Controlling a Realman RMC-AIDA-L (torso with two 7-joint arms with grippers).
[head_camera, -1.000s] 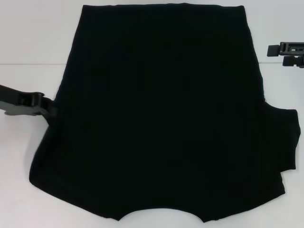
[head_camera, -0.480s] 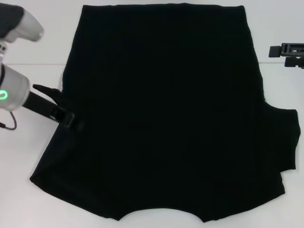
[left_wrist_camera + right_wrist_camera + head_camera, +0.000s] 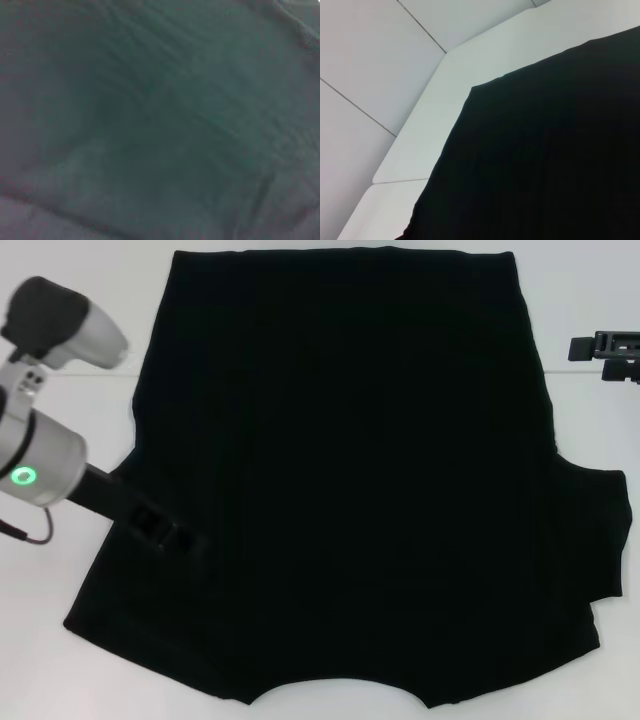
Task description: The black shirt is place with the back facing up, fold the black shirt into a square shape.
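Observation:
The black shirt [image 3: 350, 470] lies spread flat on the white table [image 3: 40, 660], plain side up, with no lettering showing. Its right sleeve [image 3: 598, 535] sticks out at the right; no left sleeve sticks out. My left gripper [image 3: 172, 534] reaches in from the left and lies low over the shirt's left part, black on black. The left wrist view is filled with dark fabric [image 3: 160, 120] at close range. My right gripper [image 3: 590, 355] hangs open and empty beside the shirt's upper right edge, apart from it. The right wrist view shows the shirt [image 3: 545, 165] from above.
The left arm's grey wrist with a green light [image 3: 40, 465] stands over the table at the left. The shirt's collar end points toward the table's near edge. Bare white table [image 3: 450, 100] shows beside the shirt on both sides.
My left arm has swung in from the left edge, and its gripper has moved right and nearer, from the shirt's left edge onto the fabric. The right gripper has stayed still.

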